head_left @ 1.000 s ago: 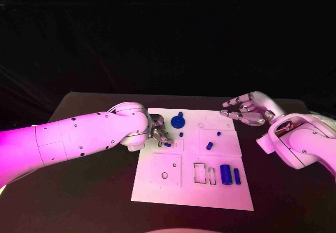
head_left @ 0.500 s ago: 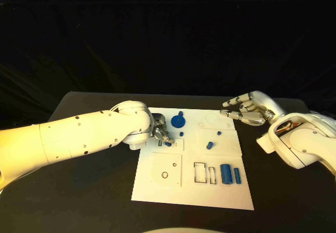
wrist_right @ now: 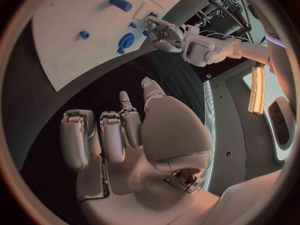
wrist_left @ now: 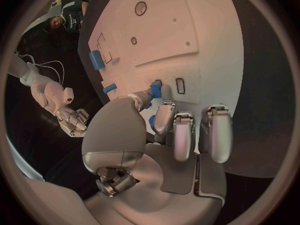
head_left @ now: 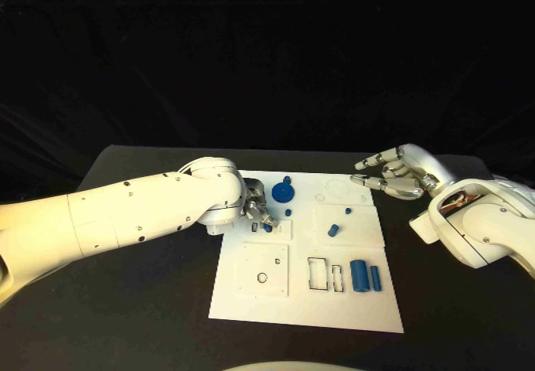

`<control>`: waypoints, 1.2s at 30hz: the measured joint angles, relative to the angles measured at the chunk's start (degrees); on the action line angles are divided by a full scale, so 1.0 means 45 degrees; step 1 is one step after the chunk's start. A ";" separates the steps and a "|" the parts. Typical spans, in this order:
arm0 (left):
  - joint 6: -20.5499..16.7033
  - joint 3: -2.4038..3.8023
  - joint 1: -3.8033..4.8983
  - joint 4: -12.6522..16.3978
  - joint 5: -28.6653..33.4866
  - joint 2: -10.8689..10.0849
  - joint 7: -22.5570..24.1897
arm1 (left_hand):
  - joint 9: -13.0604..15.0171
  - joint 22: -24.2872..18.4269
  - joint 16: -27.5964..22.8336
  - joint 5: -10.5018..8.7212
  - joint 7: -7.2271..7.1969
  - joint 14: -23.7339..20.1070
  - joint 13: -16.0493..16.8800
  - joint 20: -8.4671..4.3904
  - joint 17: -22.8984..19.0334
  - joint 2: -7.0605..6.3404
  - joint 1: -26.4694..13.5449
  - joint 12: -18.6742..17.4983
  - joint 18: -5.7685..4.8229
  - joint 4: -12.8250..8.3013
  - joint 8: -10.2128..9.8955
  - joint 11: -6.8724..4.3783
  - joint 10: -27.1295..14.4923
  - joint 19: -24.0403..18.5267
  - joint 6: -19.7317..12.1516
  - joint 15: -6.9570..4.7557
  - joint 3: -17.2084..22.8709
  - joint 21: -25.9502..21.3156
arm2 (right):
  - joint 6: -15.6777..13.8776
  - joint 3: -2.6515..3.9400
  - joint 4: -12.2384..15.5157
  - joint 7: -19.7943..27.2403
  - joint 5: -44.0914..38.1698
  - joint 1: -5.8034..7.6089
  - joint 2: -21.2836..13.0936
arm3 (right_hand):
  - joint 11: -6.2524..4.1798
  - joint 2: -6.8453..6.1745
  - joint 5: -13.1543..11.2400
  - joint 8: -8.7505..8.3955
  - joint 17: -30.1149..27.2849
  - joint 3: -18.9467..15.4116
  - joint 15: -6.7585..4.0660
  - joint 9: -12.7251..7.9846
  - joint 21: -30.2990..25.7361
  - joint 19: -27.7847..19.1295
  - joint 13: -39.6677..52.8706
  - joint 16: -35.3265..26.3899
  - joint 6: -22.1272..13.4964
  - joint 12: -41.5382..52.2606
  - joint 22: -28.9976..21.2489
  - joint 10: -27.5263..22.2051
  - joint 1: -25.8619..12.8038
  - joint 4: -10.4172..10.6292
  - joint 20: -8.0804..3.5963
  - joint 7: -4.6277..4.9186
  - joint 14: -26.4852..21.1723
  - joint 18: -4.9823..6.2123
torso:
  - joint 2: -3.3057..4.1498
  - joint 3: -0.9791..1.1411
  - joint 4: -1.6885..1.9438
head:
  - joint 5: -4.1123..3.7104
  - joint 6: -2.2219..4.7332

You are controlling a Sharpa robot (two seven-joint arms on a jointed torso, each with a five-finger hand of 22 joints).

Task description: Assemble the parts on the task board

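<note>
We log the black table (head_left: pixel 134 309) with the white task board (head_left: pixel 279 309) lying at its middle, long side running from the near edge toward the far edge.

Left hand (head_left: pixel 254 210): we see it over the board's left edge, in the far half. In the left wrist view its thumb and one finger pinch a small blue part (wrist_left: pixel 155 90) just above the board surface, beside a small rectangular slot (wrist_left: pixel 180 85); the other fingers are held side by side, curled.

Right hand (head_left: pixel 393 174): it hovers off the board's far right corner, above the bare table. Its fingers are curled loosely and apart, and it holds nothing.

Parts on the board, largest first:
- round blue disc with a tab (head_left: pixel 283 189), near the far edge, just right of the left hand;
- large blue cylinder (head_left: pixel 359 275), near the right edge in the near half, lying lengthwise;
- slimmer blue bar (head_left: pixel 377 277), just beside it, closer to the right edge;
- short blue peg (head_left: pixel 333 229), tilted, right of centre;
- small blue stub (head_left: pixel 348 211), farther back from that peg;
- small blue stub (head_left: pixel 287 213), near the disc.
</note>
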 measured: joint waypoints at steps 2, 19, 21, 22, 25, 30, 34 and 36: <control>0.0041 0.0003 0.0002 -0.0043 0.0003 0.0024 0.0015 | 0.0015 0.0007 0.0000 -0.0004 0.0001 -0.0001 0.0024 0.0000 0.0000 0.0029 -0.0168 0.0055 0.0000 -0.0049 0.0000 -0.0005 0.0005 0.0000 0.0002 0.0000 0.0146 0.0007 | 0.0006 0.0000 0.0011 -0.0001 -0.0001 0.0001 -0.0007 | 0.0000 0.0000 0.0000 0.0000 0.0000 0.0000 0.0000 0.0000 0.0000 0.0000 0.0000 0.0000 0.0000 0.0000 -0.0001 0.0000 0.0000 0.0000 0.0000 0.0000 0.0000 0.0000 | -0.0002 0.0000 0.0002 | -0.0005 -0.0002; 0.0246 0.0002 0.0003 -0.0256 -0.0033 0.0087 0.0060 | 0.0244 0.0005 0.0000 -0.0035 -0.0339 0.0000 0.0189 -0.0042 -0.0002 -0.0120 -0.1395 0.0246 -0.0142 0.0178 0.0122 -0.0140 0.0138 0.0043 0.0571 -0.0093 -0.0474 0.0129 | 0.0023 0.0003 0.0049 -0.0006 -0.0004 0.0009 -0.0048 | 0.0000 0.0000 0.0070 0.0000 -0.0003 0.0001 0.0000 -0.0002 0.0001 0.0002 0.0000 0.0000 0.0000 0.0000 -0.0003 0.0000 0.0000 0.0000 -0.0097 0.0000 0.0000 -0.0001 | -0.0002 -0.0016 0.0016 | -0.0026 -0.0020; 0.0258 -0.0012 -0.0017 -0.0284 -0.0041 0.0091 0.0061 | 0.0265 0.0005 0.0000 -0.0025 -0.0361 0.0000 0.0220 -0.0048 -0.0002 -0.0170 -0.1784 0.0246 -0.0142 0.0409 0.0157 -0.0141 0.0140 0.0048 0.0631 -0.0093 -0.0886 0.0182 | 0.0023 0.0003 0.0049 -0.0006 -0.0004 0.0009 -0.0048 | 0.0000 0.0000 0.0070 0.0000 -0.0003 0.0001 0.0000 -0.0002 0.0001 0.0002 0.0000 0.0000 0.0000 0.0000 -0.0004 0.0000 0.0000 0.0000 -0.0097 0.0000 0.0000 -0.0001 | -0.0004 -0.0016 0.0021 | -0.0026 -0.0026; 0.0263 -0.0012 -0.0017 -0.0296 -0.0042 0.0091 0.0061 | 0.0257 0.0005 0.0000 -0.0024 -0.0360 0.0000 0.0234 -0.0048 -0.0003 -0.0208 -0.1938 0.0275 -0.0143 0.0518 0.0159 -0.0155 0.0207 0.0048 0.0630 -0.0093 -0.1065 0.0191 | 0.0023 0.0003 0.0049 -0.0006 -0.0004 0.0009 -0.0048 | 0.0000 0.0000 0.0070 0.0000 -0.0003 0.0001 0.0000 -0.0003 0.0001 0.0002 0.0000 0.0000 0.0000 0.0000 -0.0004 0.0000 0.0000 -0.0001 -0.0097 0.0000 0.0000 -0.0001 | -0.0005 -0.0016 0.0022 | -0.0026 -0.0026; 0.0280 -0.0011 -0.0017 -0.0319 -0.0042 0.0092 0.0069 | 0.0256 0.0004 0.0000 -0.0024 -0.0318 -0.0001 0.0286 -0.0048 -0.0003 -0.0274 -0.2401 0.0339 -0.0141 0.0873 0.0183 -0.0138 0.0229 0.0048 0.0676 -0.0093 -0.1672 0.0194 | 0.0023 0.0003 0.0050 -0.0006 -0.0004 0.0009 -0.0049 | 0.0000 0.0000 0.0070 0.0000 -0.0004 0.0001 0.0000 -0.0003 0.0001 0.0002 0.0000 0.0000 0.0000 0.0000 -0.0004 0.0000 0.0000 0.0000 -0.0096 0.0000 0.0000 -0.0001 | -0.0006 -0.0016 0.0022 | -0.0022 -0.0028; 0.0299 -0.0008 -0.0020 -0.0347 -0.0037 0.0095 0.0098 | 0.0327 0.0004 0.0000 -0.0024 -0.0319 -0.0047 0.0343 -0.0094 -0.0003 -0.0227 -0.2671 0.0418 -0.0143 0.1190 0.0211 -0.0183 0.0274 0.0001 0.0676 -0.0140 -0.2474 0.0242 | 0.0022 0.0002 0.0050 -0.0006 -0.0007 0.0009 -0.0056 | 0.0000 0.0000 0.0070 0.0000 -0.0004 0.0001 0.0000 -0.0003 0.0001 0.0002 0.0000 0.0000 0.0000 0.0000 -0.0005 0.0000 0.0000 -0.0001 -0.0096 0.0000 0.0000 -0.0001 | -0.0007 -0.0016 0.0021 | -0.0016 -0.0031; 0.0308 -0.0006 -0.0021 -0.0363 -0.0035 0.0097 0.0119 | 0.0335 0.0003 0.0000 -0.0024 -0.0319 -0.0047 0.0343 -0.0094 -0.0003 -0.0222 -0.2676 0.0418 -0.0141 0.1228 0.0230 -0.0183 0.0274 0.0001 0.0677 -0.0139 -0.2648 0.0242 | 0.0021 0.0002 0.0049 -0.0006 -0.0009 0.0009 -0.0056 | 0.0000 0.0000 0.0069 0.0000 -0.0005 -0.0020 0.0000 -0.0004 0.0001 0.0002 0.0001 0.0000 0.0000 -0.0006 -0.0006 0.0000 0.0000 0.0020 -0.0096 0.0000 0.0000 -0.0001 | -0.0007 -0.0017 0.0017 | -0.0011 -0.0037; 0.0311 -0.0005 -0.0022 -0.0365 -0.0038 0.0096 0.0125 | 0.0359 0.0003 0.0000 -0.0024 -0.0322 -0.0047 0.0357 -0.0094 -0.0004 -0.0161 -0.2737 0.0418 -0.0142 0.1240 0.0230 -0.0203 0.0294 0.0001 0.0680 -0.0139 -0.2805 0.0242 | 0.0020 0.0002 0.0048 -0.0006 -0.0009 0.0009 -0.0056 | 0.0000 0.0000 0.0070 0.0000 -0.0005 -0.0035 0.0000 -0.0004 0.0001 0.0002 0.0001 0.0000 0.0000 -0.0051 -0.0006 0.0000 0.0000 0.0036 -0.0096 0.0000 0.0000 0.0000 | -0.0009 -0.0016 0.0017 | -0.0011 -0.0044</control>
